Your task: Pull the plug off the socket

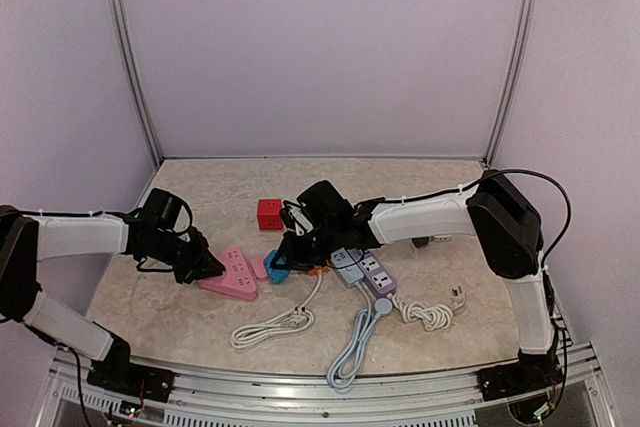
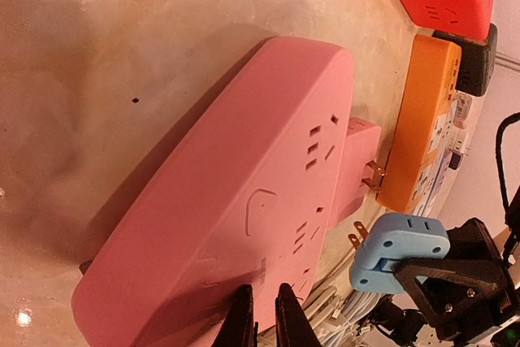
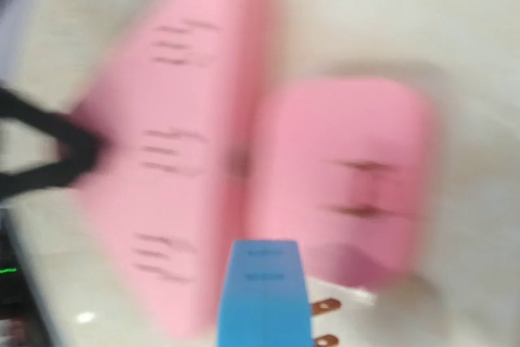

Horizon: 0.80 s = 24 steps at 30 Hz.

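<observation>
A pink socket strip lies at the left of the table and fills the left wrist view. My left gripper is shut, its tips resting on the strip's near end. My right gripper is shut on a blue plug. The plug hangs clear of the strip with its two brass prongs bare. The right wrist view is blurred and shows the blue plug in front of the strip. The right gripper's own fingers are hidden there.
A small pink adapter with bare prongs lies beside the strip. A red cube socket, an orange strip, a grey strip and a purple strip crowd the middle. White cables coil near the front.
</observation>
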Tool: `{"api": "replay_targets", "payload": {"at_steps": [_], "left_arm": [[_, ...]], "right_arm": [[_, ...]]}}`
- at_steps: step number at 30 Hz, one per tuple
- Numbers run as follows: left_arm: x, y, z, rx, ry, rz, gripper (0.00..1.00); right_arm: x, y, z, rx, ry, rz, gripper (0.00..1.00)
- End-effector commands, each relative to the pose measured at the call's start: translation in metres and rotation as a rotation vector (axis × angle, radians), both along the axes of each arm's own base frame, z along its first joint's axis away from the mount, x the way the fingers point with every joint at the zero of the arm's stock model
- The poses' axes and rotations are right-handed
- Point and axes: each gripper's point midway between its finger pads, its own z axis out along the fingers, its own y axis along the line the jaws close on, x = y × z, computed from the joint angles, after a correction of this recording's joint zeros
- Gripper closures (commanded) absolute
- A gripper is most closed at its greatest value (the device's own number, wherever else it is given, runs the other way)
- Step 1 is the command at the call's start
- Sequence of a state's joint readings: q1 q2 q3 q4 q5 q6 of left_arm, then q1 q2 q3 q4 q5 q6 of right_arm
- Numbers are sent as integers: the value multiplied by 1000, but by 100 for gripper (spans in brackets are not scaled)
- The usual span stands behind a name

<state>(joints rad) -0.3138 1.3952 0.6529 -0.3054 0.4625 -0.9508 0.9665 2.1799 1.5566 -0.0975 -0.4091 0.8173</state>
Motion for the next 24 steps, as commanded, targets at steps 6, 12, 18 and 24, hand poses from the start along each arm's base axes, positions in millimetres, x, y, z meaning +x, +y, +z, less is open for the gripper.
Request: {"api": "replay_targets", "payload": {"at_steps": [6,12,18,24], "left_arm": [[-46,38,-38,159,191,37,90],[-42,37,-34,153,179,34,90],[-40,35,-34,148,177,32,90],[-39,35,-34,145,177,31,90]], "right_arm": [[0,-40,-22,-364,-155,-64,100],[-4,-36,-20,-419,-199,-69,100],[-3,-41,-19,-523,-263,-92,97],[-6,-39,-28,-621,-305,-76,96]]}}
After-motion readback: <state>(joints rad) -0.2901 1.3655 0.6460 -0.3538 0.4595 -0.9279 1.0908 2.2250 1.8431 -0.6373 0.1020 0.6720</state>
